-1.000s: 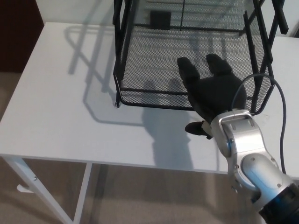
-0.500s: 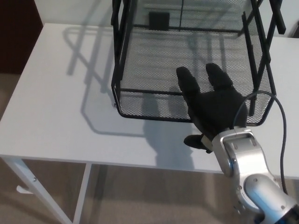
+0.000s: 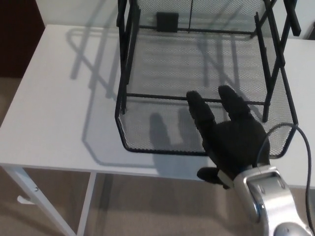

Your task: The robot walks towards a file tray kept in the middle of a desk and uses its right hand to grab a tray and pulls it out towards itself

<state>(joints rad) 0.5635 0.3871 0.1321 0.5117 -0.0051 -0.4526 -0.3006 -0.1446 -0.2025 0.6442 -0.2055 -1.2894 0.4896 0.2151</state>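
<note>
Desk: white top, filling most of the view, its near edge running just below the tray's front.
Rack: black frame, upright posts left and right, standing mid-desk towards the far side.
Tray: black mesh, bottom level, slid well out of the rack towards the robot; its front rim sits close to the desk's near edge.
Right hand: hooked over the tray's front rim at its right end, two fingers lying inside on the mesh, thumb tucked under the rim outside. Open, not clamped on the tray, I'd say.
Left hand: nowhere in the shot.
Key relation: the tray lies straight ahead of the right hand, long axis running away from the robot, so the pull line is straight back.
Risk: I reckon much more pull brings the rim past the desk edge!
</note>
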